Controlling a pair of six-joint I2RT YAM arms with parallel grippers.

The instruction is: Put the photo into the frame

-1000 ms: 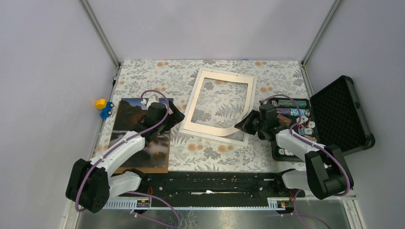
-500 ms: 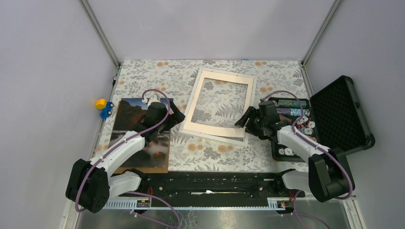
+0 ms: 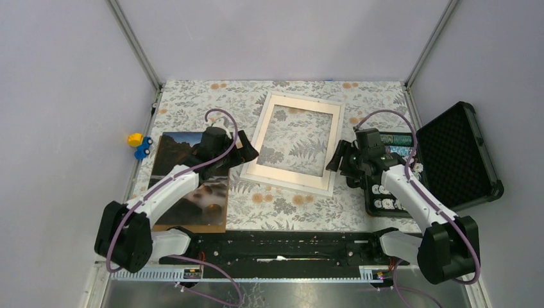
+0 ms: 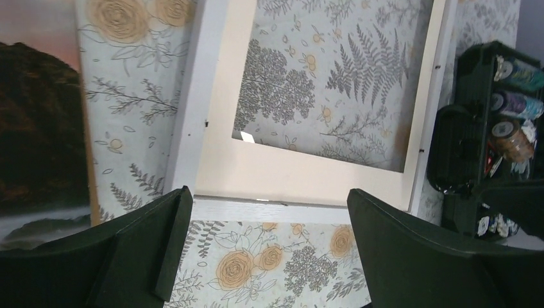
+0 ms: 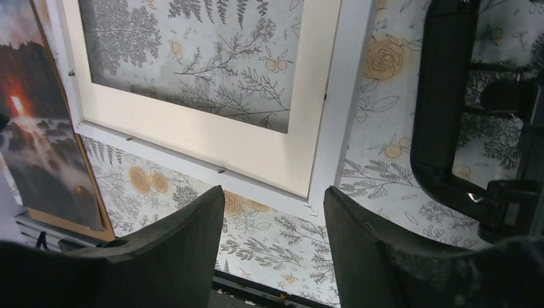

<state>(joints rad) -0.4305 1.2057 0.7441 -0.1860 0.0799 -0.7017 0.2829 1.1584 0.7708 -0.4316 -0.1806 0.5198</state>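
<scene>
1. Two arms reach over the flowered table (image 3: 192,102), and neither holds anything.
2. The frame (image 4: 197,109) lies flat in the middle of the table, nearer the far edge and turned slightly askew. A cream mat (image 4: 301,176) with a cut-out window sits inside its white border, and the table's pattern shows through the window.
3. The photo (image 3: 208,202) lies face up by the left edge and reaches down to the near edge, apart from the frame (a strip of flowered cloth shows between them). A brown board (image 3: 192,227) peeks out under its near side.
4. The left gripper (image 4: 266,205) is spread wide by the frame's near-left corner, with nothing between its fingers.
5. The right gripper (image 5: 272,196) stands over the frame's near-right corner, jaws parted and empty. Neither gripper touches the frame.
6. An open black case (image 3: 459,154) sits at the right edge, and a small yellow and blue toy (image 3: 138,145) sits at the left edge.
</scene>
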